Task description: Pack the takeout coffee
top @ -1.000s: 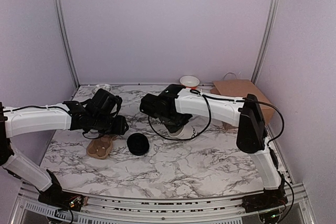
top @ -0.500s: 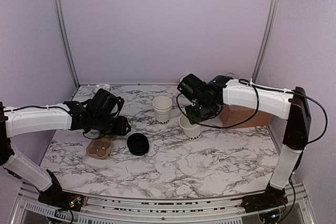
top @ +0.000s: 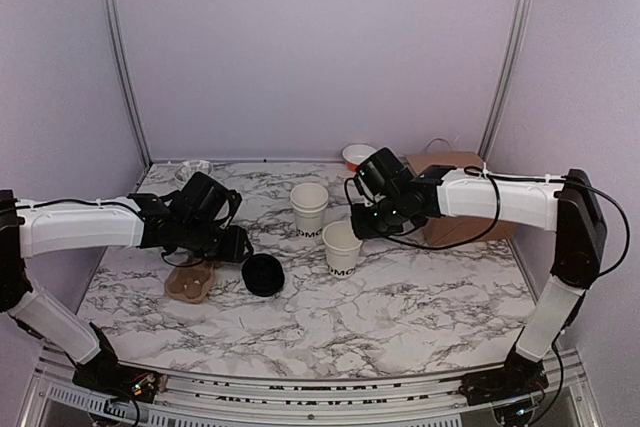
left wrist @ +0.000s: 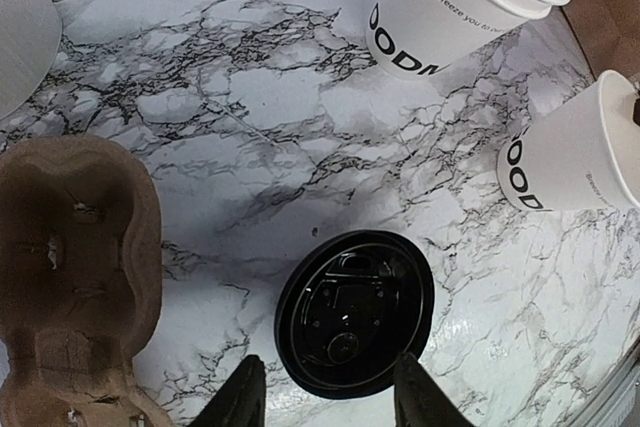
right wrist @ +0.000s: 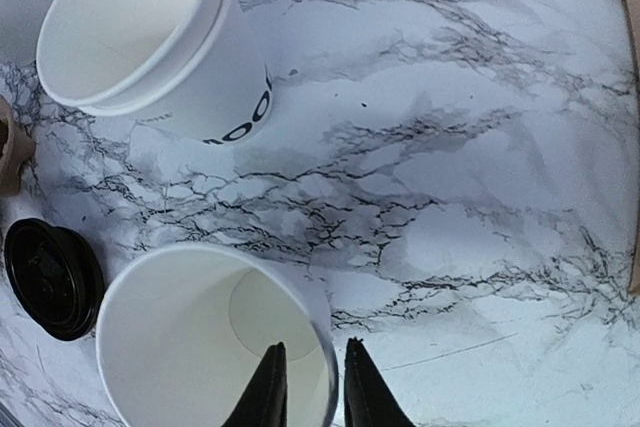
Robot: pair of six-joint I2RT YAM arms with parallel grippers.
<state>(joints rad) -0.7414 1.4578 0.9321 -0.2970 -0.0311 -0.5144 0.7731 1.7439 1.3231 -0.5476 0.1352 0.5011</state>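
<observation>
The right pincer (right wrist: 315, 392) stands with its jaws a sliver apart astride the near rim of the single white paper cup (right wrist: 200, 347), one finger inside and one outside, and I cannot tell whether they pinch the wall. That cup sits upright and lidless right under it, with the stack of nested cups (right wrist: 150, 42) just beyond. The left pincer (left wrist: 328, 399) hangs about half open and empty, directly over the loose black lid (left wrist: 355, 312), the brown pulp cup carrier (left wrist: 70, 267) just to its left.
</observation>
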